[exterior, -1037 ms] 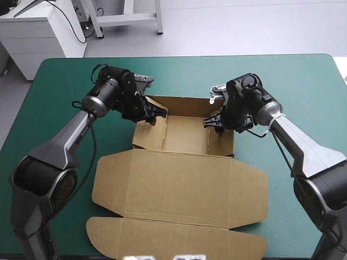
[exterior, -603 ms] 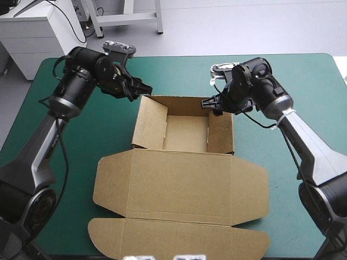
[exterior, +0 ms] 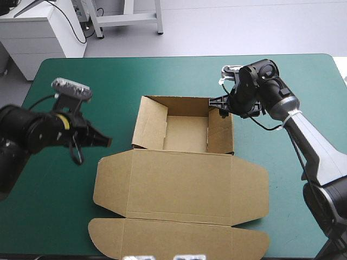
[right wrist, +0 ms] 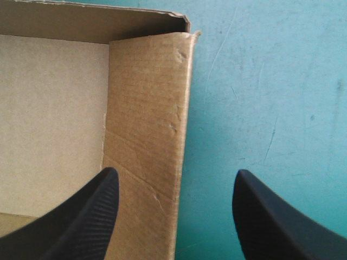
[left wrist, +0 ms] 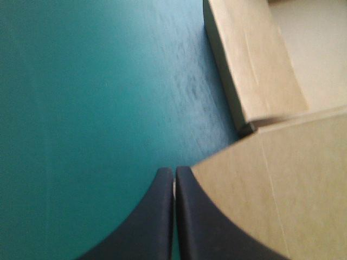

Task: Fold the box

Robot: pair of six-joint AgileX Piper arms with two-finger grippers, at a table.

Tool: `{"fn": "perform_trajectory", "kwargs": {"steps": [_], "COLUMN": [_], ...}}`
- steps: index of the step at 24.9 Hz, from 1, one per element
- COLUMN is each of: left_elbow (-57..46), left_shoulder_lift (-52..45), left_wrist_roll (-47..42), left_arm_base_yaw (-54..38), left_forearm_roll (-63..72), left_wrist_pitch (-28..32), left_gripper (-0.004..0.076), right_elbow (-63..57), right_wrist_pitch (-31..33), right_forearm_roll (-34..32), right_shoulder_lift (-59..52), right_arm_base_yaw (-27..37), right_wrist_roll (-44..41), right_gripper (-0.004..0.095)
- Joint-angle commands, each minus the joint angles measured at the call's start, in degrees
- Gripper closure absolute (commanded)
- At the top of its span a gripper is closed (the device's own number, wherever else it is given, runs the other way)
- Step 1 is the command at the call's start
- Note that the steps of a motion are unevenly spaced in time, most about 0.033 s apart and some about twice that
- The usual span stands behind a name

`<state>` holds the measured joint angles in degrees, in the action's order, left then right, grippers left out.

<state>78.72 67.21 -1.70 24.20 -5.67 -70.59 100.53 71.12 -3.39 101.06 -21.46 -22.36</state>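
**Left gripper** point(left wrist: 174, 174): its two black fingers are pressing together into one pointed arch, and nothing is showing between them. The tips are pointing down at the teal-green cover point(left wrist: 81, 108), just beside the rounded left corner of the lid point(left wrist: 282, 184). The wrist view is not showing whether the finger next to that corner is touching the board. In the high view this gripper is hanging over the left part of the table, off the box's left side.

**Right gripper** point(right wrist: 176, 173): its fingers are standing wide apart and are gripping nothing. They are straddling the tray's right wall point(right wrist: 149, 119). One finger is sitting on the tray's inner side and the other is over bare cover on the outer side. Contact with the wall cannot be told. The gripper is positioned at the far right corner of the tray, and its arm is reaching in from the table's right side.

**Box** point(exterior: 184, 179): the brown board is lying at the middle of the table as an open tray point(exterior: 185, 134). The tray's far wall and both side walls are standing upright. The lid is lying flat on the cover and is extending from the tray toward the near edge. Its long rounded end flap point(exterior: 173, 241) is lying nearest that edge, also flat.
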Motion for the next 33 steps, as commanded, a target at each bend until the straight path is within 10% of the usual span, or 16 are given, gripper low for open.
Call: {"fn": "perform_trajectory", "kwargs": {"steps": [1, 8, 15, 22, 33], "left_elbow": [-10.03, -42.68, -50.11, -50.11, -50.11], "left_shoulder_lift": [-9.41, -37.19, -49.55, -51.72, -51.72], "left_wrist_roll": [-0.63, -0.49, 0.16, 0.16, 0.16], "left_arm_base_yaw": [0.37, 0.37, 0.37, 0.37, 0.37], "left_forearm_roll": [2.38, 9.39, 12.72, 12.24, 13.01], "left_wrist_pitch": [5.54, 11.42, 11.17, 11.17, 11.17], "left_gripper": [0.0732, 0.0732, 0.0732, 0.0732, 0.0732], "right_elbow": [1.19, 1.19, 1.33, 3.68, 4.75], "right_wrist_pitch": [0.56, 0.56, 0.56, 0.56, 0.56], "right_forearm_roll": [1.06, 2.86, 1.55, -4.23, -4.21], "right_shoulder_lift": [-2.11, 5.23, 6.87, 6.05, -0.26], "right_arm_base_yaw": [0.43, 0.43, 0.43, 2.01, 25.66], "right_wrist_roll": [0.80, 1.16, 3.51, 3.37, 8.61], "right_gripper": [0.0346, 0.0348, 0.0927, 0.0926, 0.0926]}}
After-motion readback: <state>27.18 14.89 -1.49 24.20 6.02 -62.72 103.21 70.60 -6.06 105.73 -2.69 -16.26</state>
